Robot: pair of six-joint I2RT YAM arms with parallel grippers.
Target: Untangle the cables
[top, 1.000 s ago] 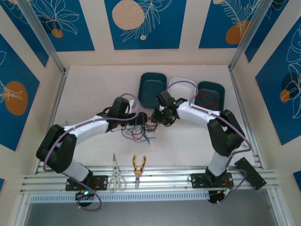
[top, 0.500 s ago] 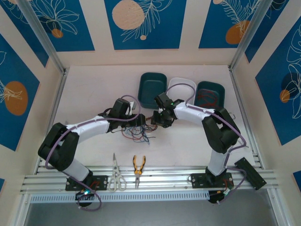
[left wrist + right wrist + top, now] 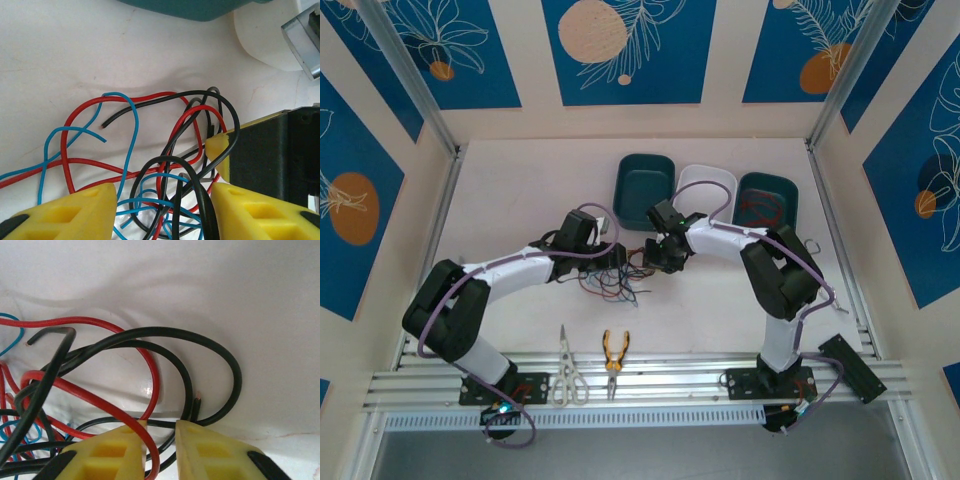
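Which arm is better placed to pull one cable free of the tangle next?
Likely the right arm: its jaws stand narrow, with a red cable between them. The left arm has wide jaws straddling many crossing cables.

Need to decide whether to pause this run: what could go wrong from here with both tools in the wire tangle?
1. The right tool has red wire and black wire crowding its narrow gap; a pull may drag both and tighten the cables.
2. The left tool straddles several strands, so it might grab a bundle.
3. The tools sit very near each other and could collide.
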